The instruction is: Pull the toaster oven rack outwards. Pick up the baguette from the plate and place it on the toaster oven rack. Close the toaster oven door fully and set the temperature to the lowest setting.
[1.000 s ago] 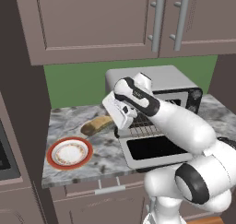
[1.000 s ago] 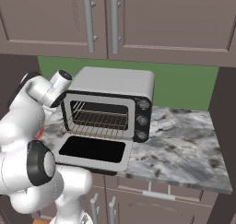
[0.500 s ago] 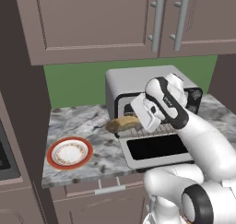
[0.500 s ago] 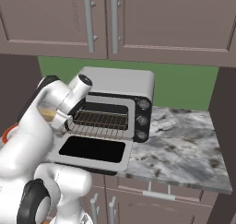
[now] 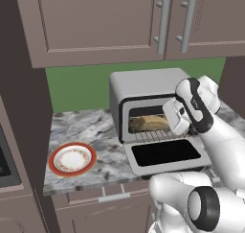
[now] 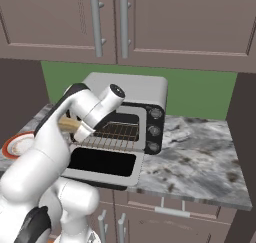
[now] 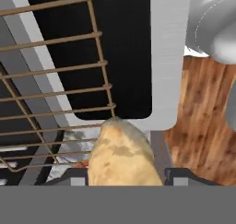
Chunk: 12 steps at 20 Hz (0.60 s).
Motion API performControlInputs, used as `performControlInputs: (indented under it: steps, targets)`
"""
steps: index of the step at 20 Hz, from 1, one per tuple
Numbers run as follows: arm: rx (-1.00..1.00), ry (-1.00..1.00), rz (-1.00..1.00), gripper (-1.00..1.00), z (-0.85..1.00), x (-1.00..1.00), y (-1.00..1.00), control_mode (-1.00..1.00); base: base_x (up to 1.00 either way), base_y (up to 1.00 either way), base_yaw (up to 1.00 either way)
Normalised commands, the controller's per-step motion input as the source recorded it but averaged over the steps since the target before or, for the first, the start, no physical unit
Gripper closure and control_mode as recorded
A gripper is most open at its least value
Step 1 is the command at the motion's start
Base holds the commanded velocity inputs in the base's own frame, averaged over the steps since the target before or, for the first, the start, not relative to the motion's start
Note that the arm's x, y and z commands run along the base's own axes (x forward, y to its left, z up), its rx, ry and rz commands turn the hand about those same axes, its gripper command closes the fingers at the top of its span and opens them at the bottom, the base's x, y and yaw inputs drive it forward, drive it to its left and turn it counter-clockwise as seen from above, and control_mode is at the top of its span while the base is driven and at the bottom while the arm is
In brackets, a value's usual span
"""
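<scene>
Over rack (image 7: 55, 80) — pincer (image 7: 124, 174) clamped on baguette (image 7: 122, 156) | left base: plate (image 5: 72, 159) bare | right base: knobs (image 6: 154, 131)

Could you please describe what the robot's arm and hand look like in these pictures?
The arm is built of glossy white, rounded segments joined by dark grey to black joint rings, one large ring showing near its base. The hand is a blocky white unit set under a black wrist section with a small light marking. In the hand view its fingertips are small and dark. No loose cables are visible.
</scene>
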Motion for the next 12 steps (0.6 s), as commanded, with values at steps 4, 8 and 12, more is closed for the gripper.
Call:
performControlInputs:
  steps: [4,8,12]
  targets:
    - [-0.02,0.09,-0.16,1.00,0.04,0.03,-0.64,-1.00,0.00,0.00,0.00]
    - [-0.05,0.01,-0.13,1.00,0.01,0.10,-0.52,-1.00,0.00,0.00,0.00]
    - [-0.14,0.00,-0.13,1.00,0.00,0.06,-0.47,-1.00,0.00,0.00,0.00]
